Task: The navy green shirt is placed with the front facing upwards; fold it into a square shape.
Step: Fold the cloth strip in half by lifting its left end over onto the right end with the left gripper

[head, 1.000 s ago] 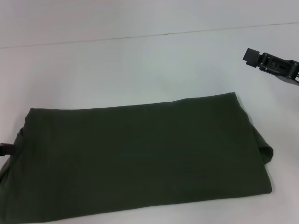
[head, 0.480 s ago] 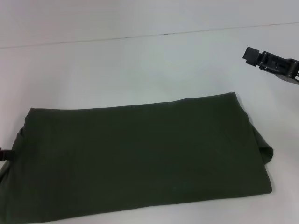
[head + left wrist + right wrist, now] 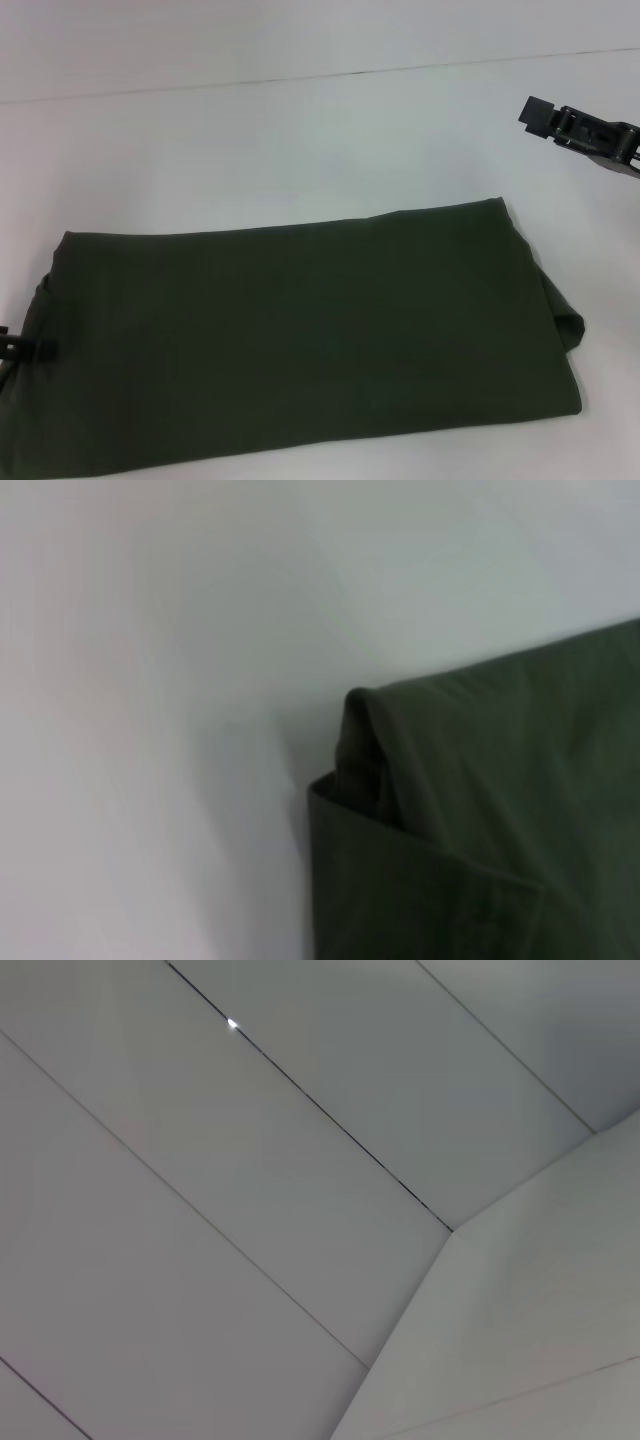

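The shirt (image 3: 300, 340) lies folded, plain side up, on the white surface (image 3: 250, 150); left claw (image 3: 25, 349) at its left edge, right claw (image 3: 585, 135) raised well apart; grip of either: cannot tell.

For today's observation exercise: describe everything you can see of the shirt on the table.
The shirt is dark olive green, plain on the side showing, and looks like soft matte cotton. It lies flat on the white table, already folded into a wide rectangle, with no lettering or label visible. At its right end a lower layer pokes out past the top layer. The left wrist view shows stacked layers with a rounded fold at one corner. The left gripper sits at its left edge; the right gripper hangs apart.
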Robot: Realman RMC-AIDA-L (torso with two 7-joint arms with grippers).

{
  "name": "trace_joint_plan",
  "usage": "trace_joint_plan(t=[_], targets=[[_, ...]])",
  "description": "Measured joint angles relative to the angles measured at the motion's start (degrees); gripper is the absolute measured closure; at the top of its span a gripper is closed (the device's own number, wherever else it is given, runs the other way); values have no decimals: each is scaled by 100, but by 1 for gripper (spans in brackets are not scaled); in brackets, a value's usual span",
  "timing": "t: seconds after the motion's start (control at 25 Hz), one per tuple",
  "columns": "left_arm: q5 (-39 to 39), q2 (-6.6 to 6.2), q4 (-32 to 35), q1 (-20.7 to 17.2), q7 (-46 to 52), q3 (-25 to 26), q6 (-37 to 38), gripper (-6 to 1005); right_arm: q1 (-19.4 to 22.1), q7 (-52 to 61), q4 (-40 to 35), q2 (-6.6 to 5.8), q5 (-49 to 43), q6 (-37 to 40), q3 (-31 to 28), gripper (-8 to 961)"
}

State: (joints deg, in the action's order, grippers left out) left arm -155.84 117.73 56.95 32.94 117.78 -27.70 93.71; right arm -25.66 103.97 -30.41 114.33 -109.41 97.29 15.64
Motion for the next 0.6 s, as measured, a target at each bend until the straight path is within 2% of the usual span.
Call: trace_joint_plan(t=[0.08, 0.32, 0.6], targets=[[11, 12, -45, 1, -2, -73, -41, 185, 0, 9, -1, 0, 0, 0, 0, 68], [41, 47, -78, 12, -7, -219, -107, 86, 0, 21, -17, 0, 0, 0, 0, 68], [47, 83, -84, 29, -3, -293, -186, 89, 4, 19, -11, 0, -1, 0, -5, 68]])
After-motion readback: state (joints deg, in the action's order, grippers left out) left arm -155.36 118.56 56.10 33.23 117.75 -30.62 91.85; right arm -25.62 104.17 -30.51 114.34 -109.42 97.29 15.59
